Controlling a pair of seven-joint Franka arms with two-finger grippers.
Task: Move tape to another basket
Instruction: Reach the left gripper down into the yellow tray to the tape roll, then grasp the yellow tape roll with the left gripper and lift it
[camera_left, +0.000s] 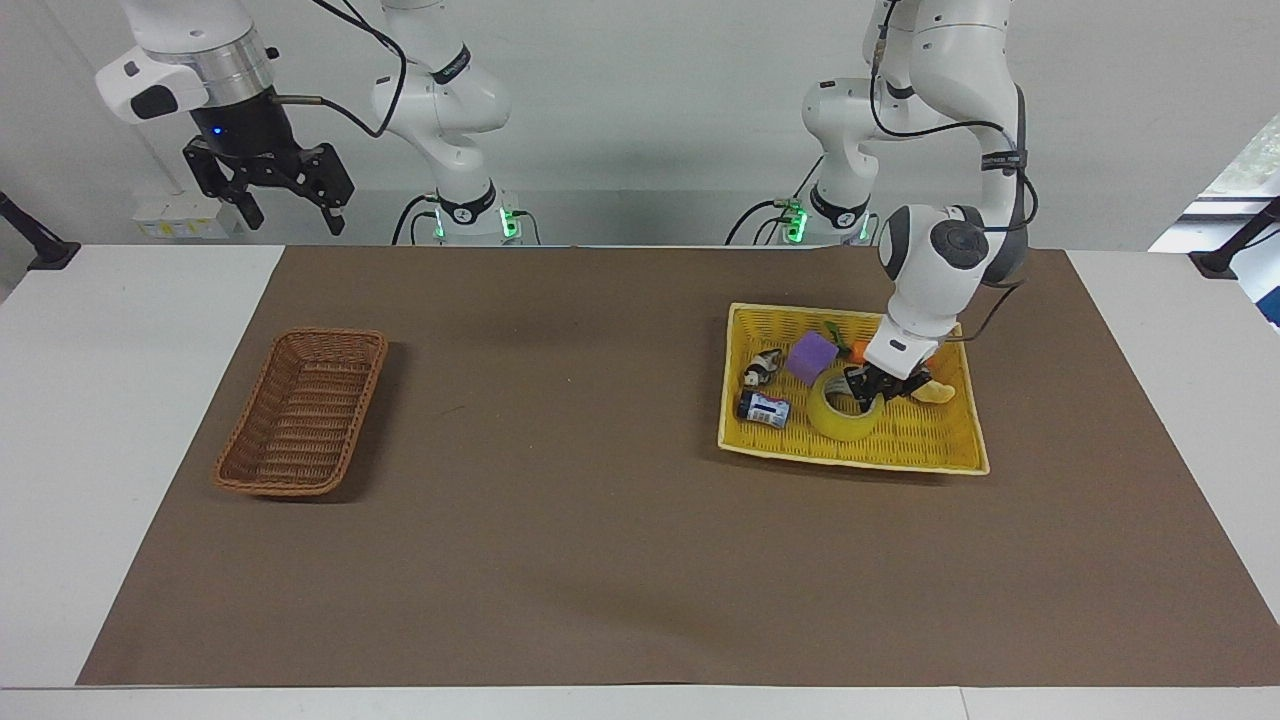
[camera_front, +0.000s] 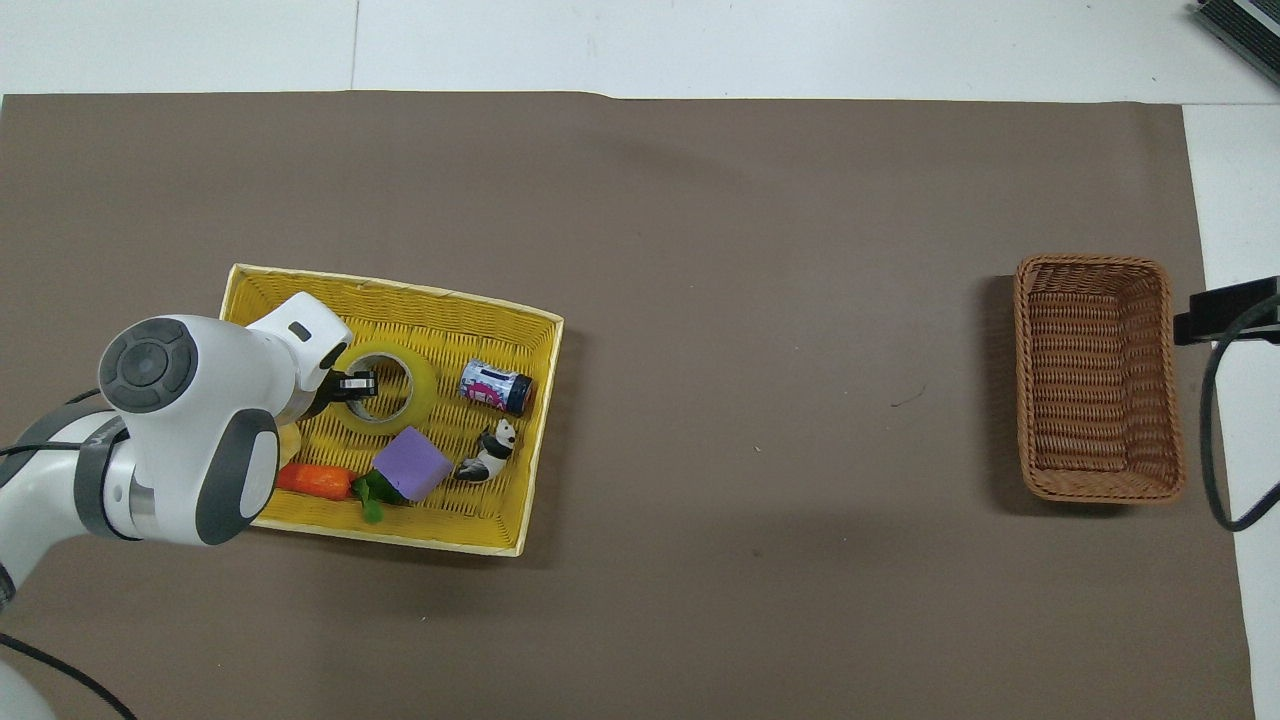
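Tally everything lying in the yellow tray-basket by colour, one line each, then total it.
Yellow: 2, translucent yellow tape roll, pale crescent toy
Orange: 1, carrot toy
Purple: 1, foam cube
Black-and-white: 1, panda figurine
Dark blue: 1, small can
Total: 6

One camera sits high across the table (camera_left: 640, 700) from me and looks back at my two arm bases, taking in the full brown mat (camera_left: 600, 520) from a fair way off. The other hangs high above my own end, aimed forward and steeply down. Both share the mat, the yellow tray (camera_left: 850, 455) (camera_front: 300, 515) and the basket (camera_left: 302, 410) (camera_front: 1097, 375), turned half around between them.
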